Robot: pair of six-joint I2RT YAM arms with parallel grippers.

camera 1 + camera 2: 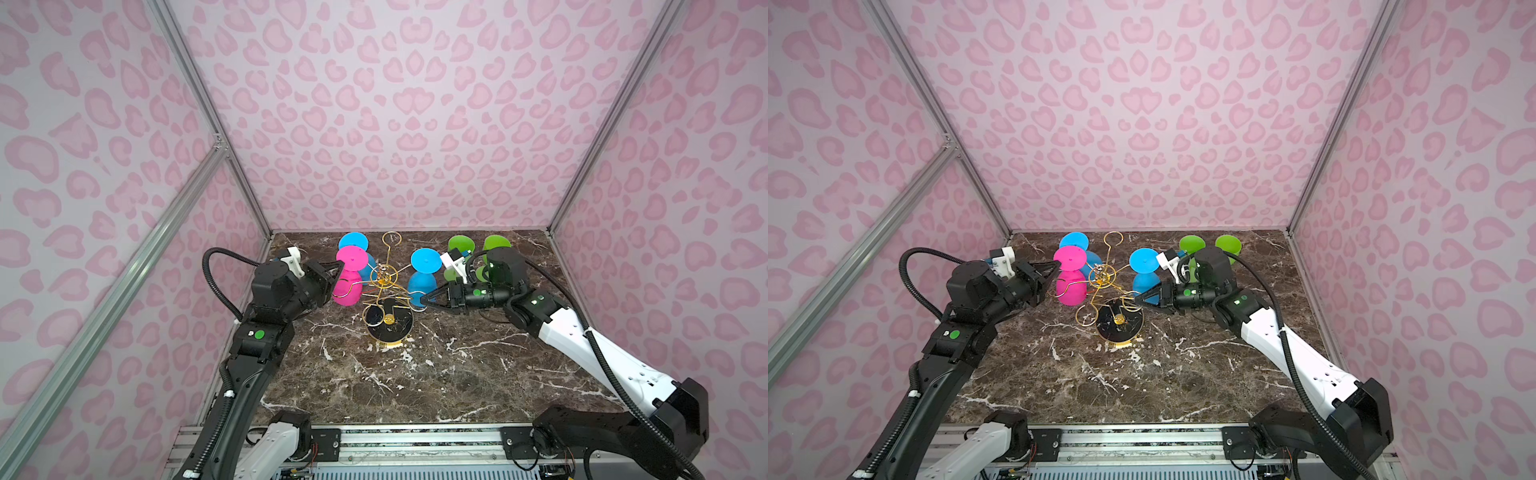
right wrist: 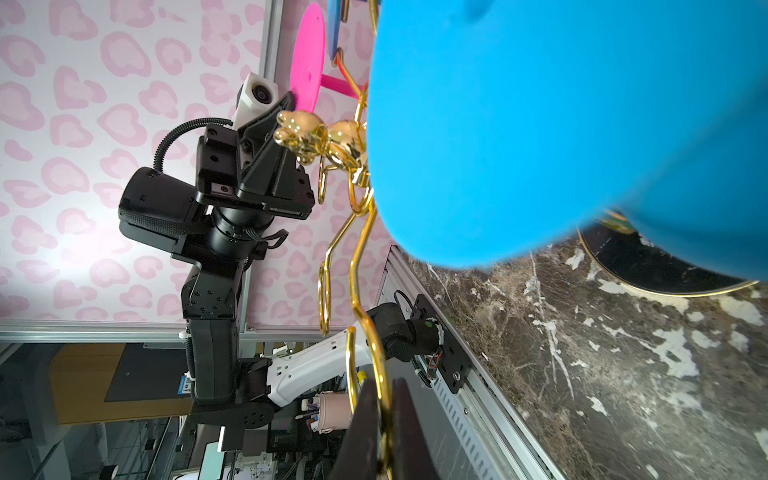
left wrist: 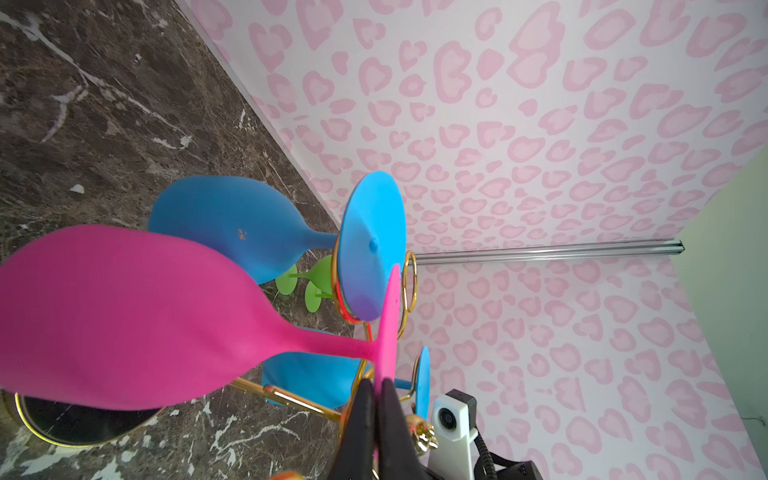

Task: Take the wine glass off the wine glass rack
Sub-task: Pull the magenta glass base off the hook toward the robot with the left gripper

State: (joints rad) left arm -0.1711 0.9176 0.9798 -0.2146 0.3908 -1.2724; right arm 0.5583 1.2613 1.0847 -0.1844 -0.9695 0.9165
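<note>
Both shut: left pincer (image 3: 376,388) nips the foot of the pink wine glass (image 3: 124,316); right pincer (image 2: 384,395) clamps a wire of the wine glass rack (image 1: 399,332); draw the glass outward, level.

Two green glasses (image 1: 462,244) stand close together near the back right corner of the dark brown, white-veined marble surface (image 1: 415,374), enclosed by pink leopard-print walls (image 1: 415,124) mounted on silver aluminium framing (image 1: 158,232).

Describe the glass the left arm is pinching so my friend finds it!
Find the marble table, then the gold wine glass rack on it. On the rack's left side a wine glass hangs upside down. It alone is pink; its neighbours are blue.
</note>
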